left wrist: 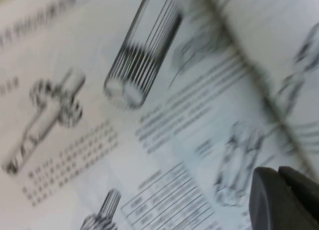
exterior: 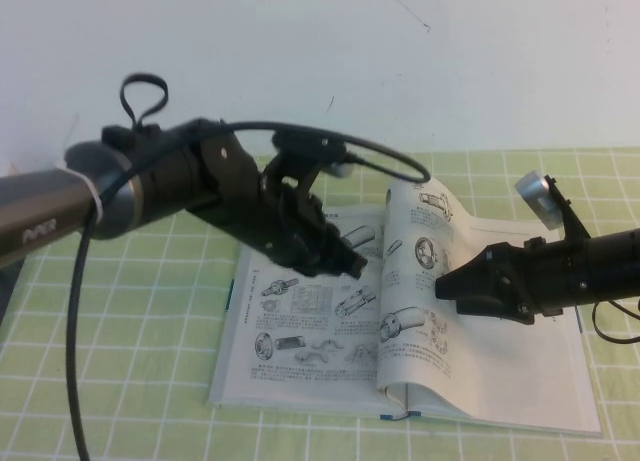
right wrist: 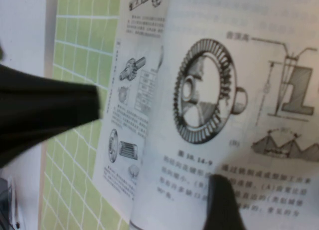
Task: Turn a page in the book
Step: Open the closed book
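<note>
Book: the book (exterior: 300,351) lies open on a green checked cloth (exterior: 120,381), and its spine runs away from the robot, toward the wall.
Page: the page (exterior: 420,281) stands up from the spine near the middle of the book; it curves, and its printed face with round couplings looks toward the left side.
Right gripper: the right gripper (exterior: 447,284) is at the right side of the standing page, with its tip at the paper. Its jaws are spread wide; in the right wrist view one dark finger (right wrist: 224,202) lies against the printed sheet and the other finger (right wrist: 45,115) is well apart. I judge it is not pinching the page, only touching or supporting it.
Left gripper: the left gripper (exterior: 350,256) hovers over the left page, just beside the spine. It is closed.
Key relation: the page is between both grippers, and the right one is nearer; to finish the turn, the sheet must probably go to the left.
Hidden: the back face of the page and the right page under the right arm are mostly covered. The left wrist view is blurred, and only shaft drawings are clear there.
</note>
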Robot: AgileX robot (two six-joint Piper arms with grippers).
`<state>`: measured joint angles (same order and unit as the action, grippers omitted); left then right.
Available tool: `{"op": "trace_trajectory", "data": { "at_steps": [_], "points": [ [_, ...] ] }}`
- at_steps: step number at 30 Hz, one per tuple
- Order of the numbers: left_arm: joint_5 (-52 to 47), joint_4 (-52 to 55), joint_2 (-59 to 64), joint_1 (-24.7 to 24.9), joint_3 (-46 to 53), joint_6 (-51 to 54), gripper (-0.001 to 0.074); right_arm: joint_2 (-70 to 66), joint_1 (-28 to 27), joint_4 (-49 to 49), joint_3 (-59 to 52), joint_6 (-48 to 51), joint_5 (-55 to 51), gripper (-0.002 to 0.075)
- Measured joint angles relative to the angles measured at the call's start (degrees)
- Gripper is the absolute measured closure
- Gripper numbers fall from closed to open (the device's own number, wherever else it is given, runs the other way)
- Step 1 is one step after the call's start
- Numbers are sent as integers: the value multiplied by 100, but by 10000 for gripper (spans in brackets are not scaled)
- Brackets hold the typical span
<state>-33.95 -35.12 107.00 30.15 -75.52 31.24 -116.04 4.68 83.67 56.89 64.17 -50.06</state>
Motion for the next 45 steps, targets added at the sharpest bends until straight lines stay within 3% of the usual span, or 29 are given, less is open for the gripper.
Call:
{"op": "trace_trajectory", "data": {
  "at_steps": [8,15,25,29,35,45],
  "points": [
    [-487,455,-384,225,-719,188,737,-4,0,8,-12,62,-34,321],
    [-622,1193,-385,1215,-887,207,737,-13,0,21,-12,74,-47,321],
    [-622,2104,-186,2267,-887,197,737,-13,0,21,-12,165,-47,321],
    [-622,3199,-141,2761,-993,-502,737,-13,0,21,-12,230,-47,321],
    [-597,5309,189,3379,-1083,-2522,737,-17,0,21,-12,282,-47,321],
    [18,5139,775,3491,-1094,-2602,737,-27,0,21,-12,380,-47,321]
  ]
}}
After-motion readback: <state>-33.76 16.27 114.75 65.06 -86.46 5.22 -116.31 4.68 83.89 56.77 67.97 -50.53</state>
